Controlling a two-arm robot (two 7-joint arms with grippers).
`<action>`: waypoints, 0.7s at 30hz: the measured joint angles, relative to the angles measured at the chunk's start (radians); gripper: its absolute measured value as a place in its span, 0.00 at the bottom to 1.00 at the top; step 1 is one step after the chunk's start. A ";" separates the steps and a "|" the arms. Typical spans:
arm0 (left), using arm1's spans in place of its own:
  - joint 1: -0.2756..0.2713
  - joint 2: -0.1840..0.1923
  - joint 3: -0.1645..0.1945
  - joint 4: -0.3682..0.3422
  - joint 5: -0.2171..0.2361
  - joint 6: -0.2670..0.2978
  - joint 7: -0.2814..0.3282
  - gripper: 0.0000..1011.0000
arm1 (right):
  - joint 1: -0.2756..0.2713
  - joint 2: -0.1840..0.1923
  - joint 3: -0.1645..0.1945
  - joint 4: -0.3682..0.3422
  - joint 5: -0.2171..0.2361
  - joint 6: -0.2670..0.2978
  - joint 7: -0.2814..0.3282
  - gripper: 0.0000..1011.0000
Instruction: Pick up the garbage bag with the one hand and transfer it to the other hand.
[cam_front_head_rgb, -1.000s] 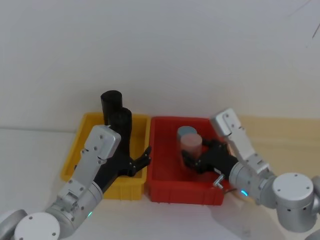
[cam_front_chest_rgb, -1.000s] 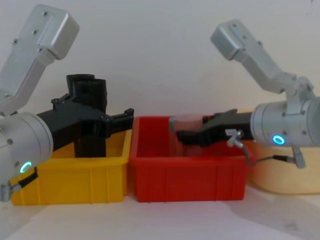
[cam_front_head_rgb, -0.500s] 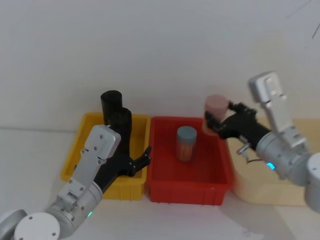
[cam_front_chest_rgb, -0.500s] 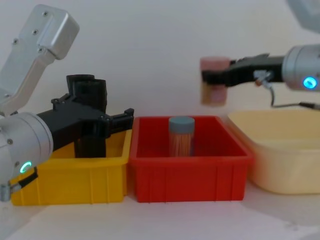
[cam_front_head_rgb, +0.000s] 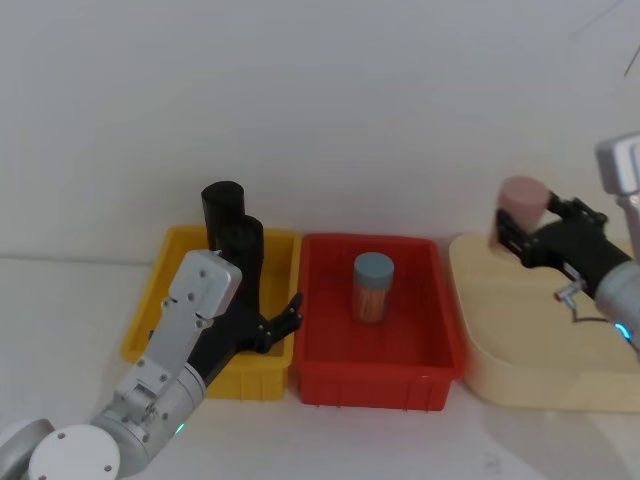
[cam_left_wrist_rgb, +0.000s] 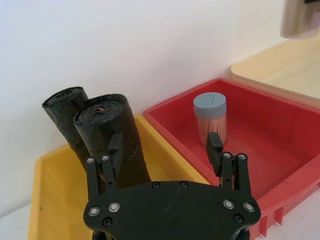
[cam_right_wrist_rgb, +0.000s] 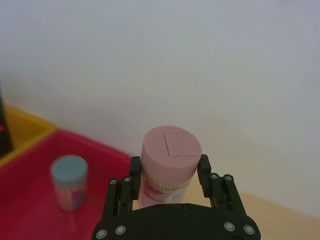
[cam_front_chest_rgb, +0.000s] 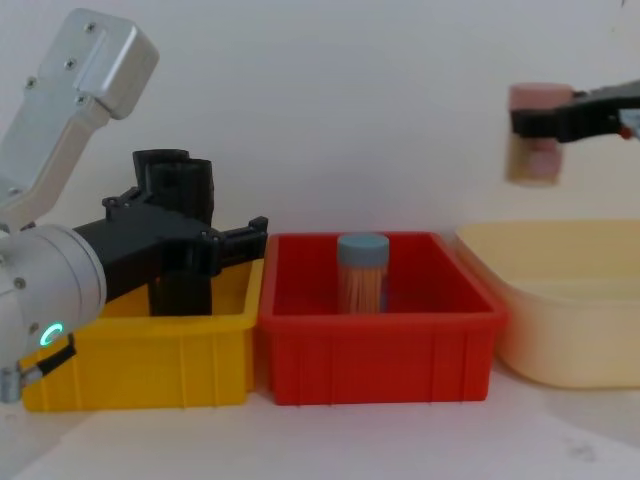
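Found the garbage bag upright at the back of the yellow bin, just behind a second black roll (that one marked by a reddish fleck at its top in the left wrist view). Saw the left pincer low over the bin's near side, fingers spread wide and gripping nothing, with the second roll just ahead of one fingertip and the garbage bag behind it, untouched. Noted a green glow on that wrist in the chest view. Spotted the blue-lidded jar upright and alone in the red bin, set just beside the yellow one on the white tabletop. Saw the right pincer raised high above the cream tub to the right of the red bin, well apart from both rolls. Found it clamped on a pink-lidded jar — one finger on either side, jar upright and clear of the tub.
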 joint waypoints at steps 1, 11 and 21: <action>0.000 0.000 0.000 0.000 0.000 0.000 0.000 0.99 | -0.005 0.003 0.005 -0.002 0.000 0.004 -0.004 0.67; 0.000 0.000 0.000 0.000 0.000 0.000 0.000 0.99 | -0.057 0.034 0.051 0.005 -0.016 0.043 -0.038 0.67; 0.000 0.000 0.000 0.000 0.000 0.000 0.000 0.99 | -0.061 0.039 0.054 0.043 -0.035 0.045 -0.041 0.70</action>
